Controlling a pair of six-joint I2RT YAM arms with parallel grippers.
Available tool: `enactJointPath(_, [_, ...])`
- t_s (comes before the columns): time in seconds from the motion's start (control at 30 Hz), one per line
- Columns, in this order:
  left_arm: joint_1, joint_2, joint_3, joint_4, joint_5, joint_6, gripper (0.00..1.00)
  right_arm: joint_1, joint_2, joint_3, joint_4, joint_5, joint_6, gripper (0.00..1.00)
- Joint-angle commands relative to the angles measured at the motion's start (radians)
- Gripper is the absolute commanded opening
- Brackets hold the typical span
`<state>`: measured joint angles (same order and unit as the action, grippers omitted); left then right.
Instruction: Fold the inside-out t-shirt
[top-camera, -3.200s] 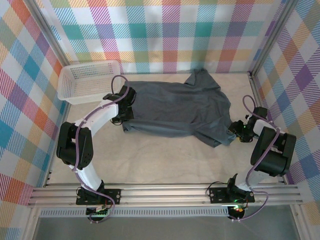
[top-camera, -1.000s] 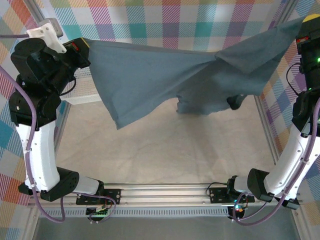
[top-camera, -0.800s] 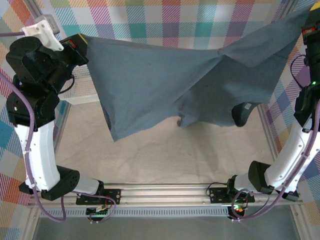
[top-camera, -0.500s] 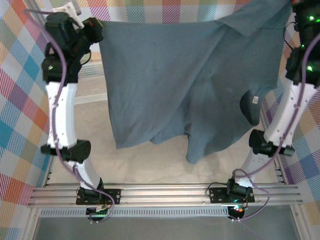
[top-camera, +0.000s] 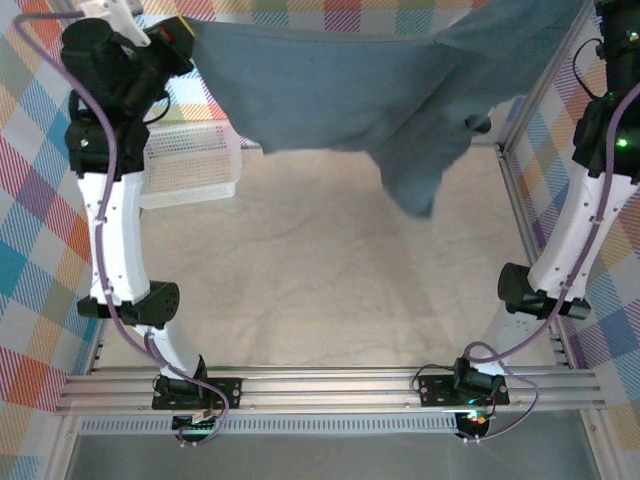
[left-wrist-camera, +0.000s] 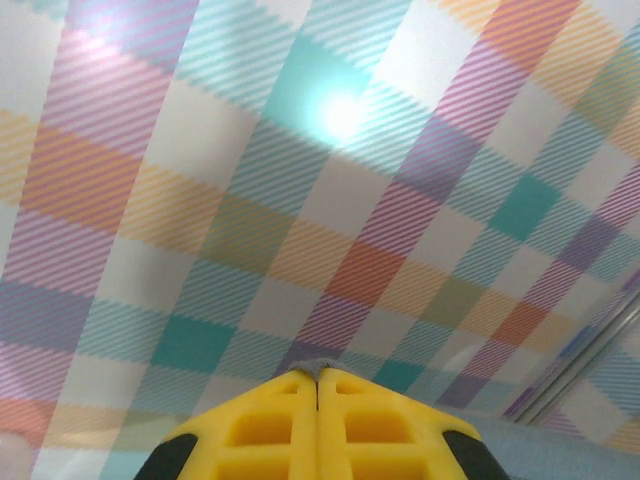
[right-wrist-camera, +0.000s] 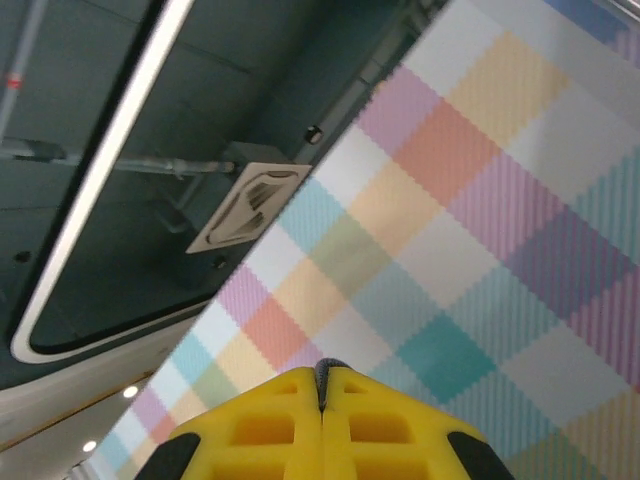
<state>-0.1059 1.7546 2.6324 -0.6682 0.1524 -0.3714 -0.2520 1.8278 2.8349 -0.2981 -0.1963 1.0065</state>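
Inside-out t-shirt (top-camera: 330, 90) is hanging in the air, spread wide across the far side of the workspace.

Top external view: the cloth is stretching from about 11 o'clock to about 1 o'clock. The left gripper (top-camera: 183, 32), raised high at 11 o'clock, is pinching the left end of the t-shirt. The right end is running up toward the top edge at 1 o'clock, just beside the raised right arm (top-camera: 600, 130). One loose lobe of cloth is drooping lower than the rest, right of centre. A white lattice basket (top-camera: 190, 165) is sitting at 10 o'clock on the table (top-camera: 330, 300), partly behind the left arm. The table's pale surface is lying bare beneath the hanging cloth.

Left wrist view: the two yellow fingers (left-wrist-camera: 260, 430) are pressing together, with a thin sliver of grey cloth showing in the seam at their tips. More blue-grey cloth is showing at 5 o'clock. A plaid wall (left-wrist-camera: 300, 200) is standing behind.

Right wrist view: the right gripper (right-wrist-camera: 322, 375) is pointing upward, its yellow fingers (right-wrist-camera: 270, 420) closing tight on a narrow dark edge of cloth at the tips. Plaid wall is running from 5 o'clock up to 1 o'clock, and a ceiling light strip (right-wrist-camera: 100, 160) is glowing at 10 o'clock.
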Motion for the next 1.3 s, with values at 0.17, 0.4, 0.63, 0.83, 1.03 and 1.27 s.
enactJointPath(0.17, [0.013,-0.171,-0.614,0.085,0.255,0.022,0.00,0.002,-0.209,-0.642,-0.106,-0.365,-0.096,0.00])
enactJointPath(0.4, [-0.026,-0.331,-1.429,0.449,0.313,-0.108,0.00,0.015,-0.435,-1.637,0.060,-0.426,-0.158,0.00])
enactJointPath(0.63, [-0.040,-0.448,-1.677,0.361,0.172,-0.104,0.00,0.018,-0.594,-1.963,-0.106,-0.177,0.005,0.00])
enactJointPath(0.83, [-0.039,-0.605,-1.769,0.162,0.107,-0.102,0.00,0.026,-0.883,-2.037,-0.383,0.037,0.186,0.00])
enactJointPath(1.03, [-0.040,-0.887,-1.903,0.006,0.021,-0.132,0.04,0.039,-1.307,-1.997,-0.775,0.300,0.300,0.00])
enactJointPath(1.27, [-0.040,-1.093,-1.966,0.036,0.021,-0.137,0.73,0.040,-1.673,-2.105,-0.339,0.235,0.016,0.73])
